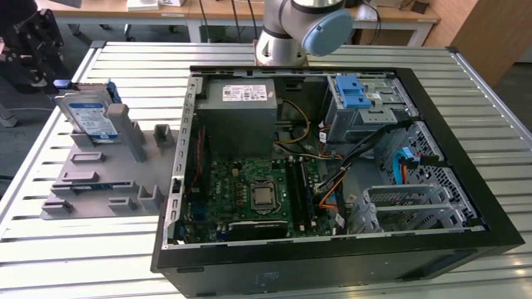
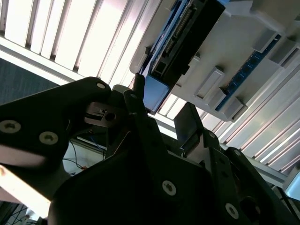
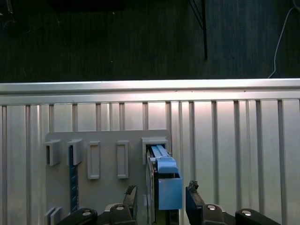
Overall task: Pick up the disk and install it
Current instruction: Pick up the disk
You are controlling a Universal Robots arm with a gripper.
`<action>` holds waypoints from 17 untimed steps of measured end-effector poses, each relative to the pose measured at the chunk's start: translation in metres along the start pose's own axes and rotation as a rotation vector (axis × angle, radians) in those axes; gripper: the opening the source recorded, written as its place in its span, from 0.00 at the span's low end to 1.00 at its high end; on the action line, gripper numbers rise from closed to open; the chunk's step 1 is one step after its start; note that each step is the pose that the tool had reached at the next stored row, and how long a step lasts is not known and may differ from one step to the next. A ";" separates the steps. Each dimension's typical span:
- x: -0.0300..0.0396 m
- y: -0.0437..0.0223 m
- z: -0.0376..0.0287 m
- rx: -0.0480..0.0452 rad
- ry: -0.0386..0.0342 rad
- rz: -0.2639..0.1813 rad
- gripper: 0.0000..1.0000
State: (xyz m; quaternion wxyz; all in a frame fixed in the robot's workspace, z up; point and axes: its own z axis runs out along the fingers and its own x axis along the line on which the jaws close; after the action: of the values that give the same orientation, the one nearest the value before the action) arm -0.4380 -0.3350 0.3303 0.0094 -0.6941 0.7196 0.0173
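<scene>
Disk (image 1: 87,112) stands upright in the end slot of the grey rack (image 1: 99,180), by the tabletop (image 1: 83,261) corner at the exterior view's far left. Its white-and-blue label (image 1: 93,122) faces out, lettering unreadable. In the first wrist view the gripper (image 3: 161,191) is spread, fingers (image 3: 130,193) either side of the disk's blue rail (image 3: 163,161), not clamped. The open case (image 1: 332,269) holds a PSU (image 1: 241,115) with a white sticker (image 1: 243,93), a board (image 1: 258,193) and a blue-latched cage (image 1: 365,99).

The grey metal robot arm with a light-blue joint cap (image 1: 326,30) stands at the exterior view's top edge. In the first wrist view, its black 2-fingered gripper (image 3: 161,188) has both serrated fingertips (image 3: 131,191) spread well apart.
</scene>
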 end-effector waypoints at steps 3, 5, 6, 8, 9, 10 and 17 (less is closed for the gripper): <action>0.0000 0.0001 0.0027 0.0000 0.0001 0.000 0.53; 0.0001 0.0001 0.0047 -0.0001 0.0001 0.000 0.53; 0.0001 0.0001 0.0055 -0.0001 0.0001 0.000 0.53; 0.0002 0.0001 0.0073 0.0000 0.0001 -0.001 0.53; 0.0002 0.0001 0.0081 -0.0001 0.0001 -0.001 0.53; 0.0003 0.0001 0.0089 -0.0001 0.0001 -0.001 0.53; -0.0007 0.0001 0.0131 0.0001 0.0002 -0.001 0.53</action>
State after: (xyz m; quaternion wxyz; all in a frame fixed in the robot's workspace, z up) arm -0.4382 -0.3338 0.3172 0.0094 -0.6945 0.7192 0.0172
